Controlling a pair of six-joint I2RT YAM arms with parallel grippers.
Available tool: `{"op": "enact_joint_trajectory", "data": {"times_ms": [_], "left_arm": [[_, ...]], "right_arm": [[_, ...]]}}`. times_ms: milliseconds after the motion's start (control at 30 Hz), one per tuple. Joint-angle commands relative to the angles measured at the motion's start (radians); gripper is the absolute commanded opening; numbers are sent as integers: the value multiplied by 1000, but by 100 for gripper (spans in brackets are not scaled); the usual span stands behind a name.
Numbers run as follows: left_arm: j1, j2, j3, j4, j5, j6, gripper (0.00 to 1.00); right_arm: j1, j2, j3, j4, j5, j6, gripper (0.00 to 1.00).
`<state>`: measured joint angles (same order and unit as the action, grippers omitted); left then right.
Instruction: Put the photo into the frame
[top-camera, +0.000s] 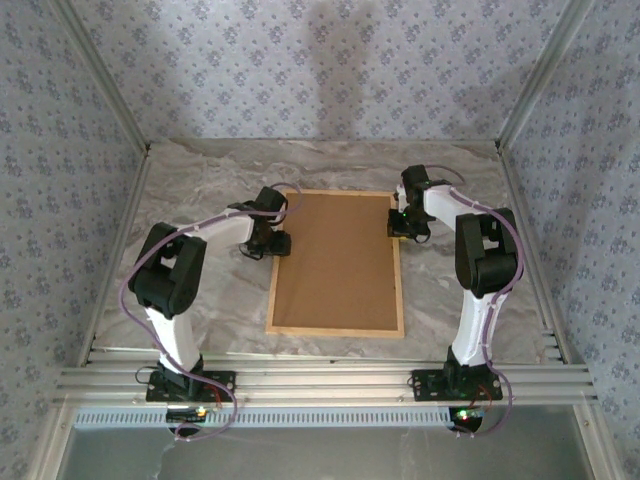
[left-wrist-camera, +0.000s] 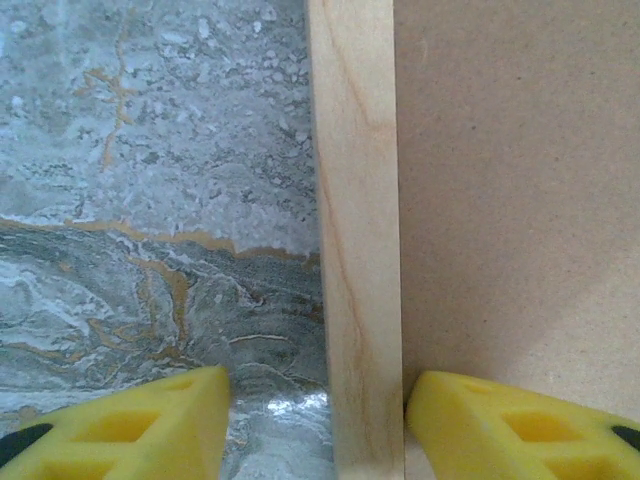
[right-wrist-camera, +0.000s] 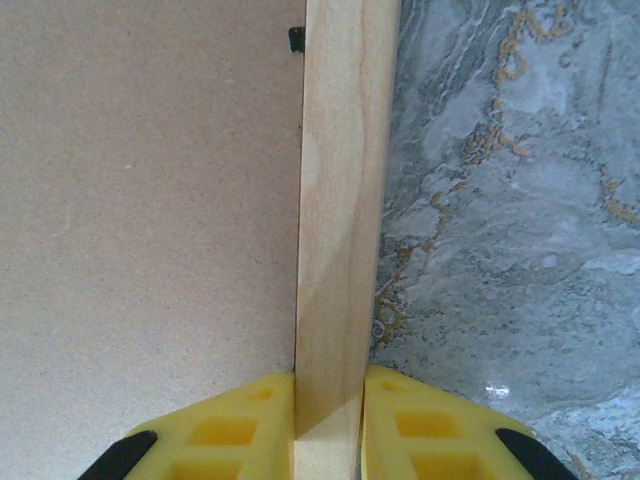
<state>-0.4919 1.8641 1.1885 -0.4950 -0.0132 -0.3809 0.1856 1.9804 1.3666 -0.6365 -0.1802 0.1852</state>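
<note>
Nearest to the lens are the yellow fingers of the right gripper (right-wrist-camera: 328, 385). They are pressed on both sides of the right rail of the frame (right-wrist-camera: 335, 200), so this pincer is closed on the wood. The left gripper (left-wrist-camera: 318, 385) stands across the left rail with its jaws apart: the inner finger touches the rail, while the outer finger (left-wrist-camera: 150, 420) is clear of it and bare marble shows in the gap. It holds nothing.

The marble table (top-camera: 200, 190) carries everything. The frame lies flat on it, in the middle, between the two arms, with its back side up. The brown backing board (top-camera: 335, 260) fills the opening and sits inside the rails. A small black tab (right-wrist-camera: 296, 40) shows at the board's edge, beside the right rail. Whether the photo lies under the board, I cannot tell.

I judge the frame to be light and stiff, but its rails are thin and smooth, so a pinch can slip or twist a corner joint. The best hold is across a long rail near its middle, with both sides taken together. The board looks thin and rigid, and lifting it by one edge is safer. A print would be light, would bend easily and would mark easily, so only its border should be touched.
</note>
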Motion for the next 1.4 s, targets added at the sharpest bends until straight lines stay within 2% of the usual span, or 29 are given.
{"op": "enact_joint_trajectory", "data": {"times_ms": [0,233,400,600,867,1367], "left_arm": [[-45,15,-23,-9,41,-16,57],[3,-163,-65,-36,-5,-27,59],[2,-291,-180,-88,68,-49,58],[-32,-387,-310,-158,130,-73,53],[-45,-398,-391,-147,189,-88,45],[-60,-351,-415,-67,221,-112,45]], "right_arm": [[20,44,-15,-6,-19,-21,22],[5,41,-14,-7,-19,-23,22],[3,44,-13,-3,-21,-23,22],[2,45,-13,-2,-19,-24,22],[1,46,-17,-2,-19,-27,22],[4,44,-23,1,-13,-29,22]]}}
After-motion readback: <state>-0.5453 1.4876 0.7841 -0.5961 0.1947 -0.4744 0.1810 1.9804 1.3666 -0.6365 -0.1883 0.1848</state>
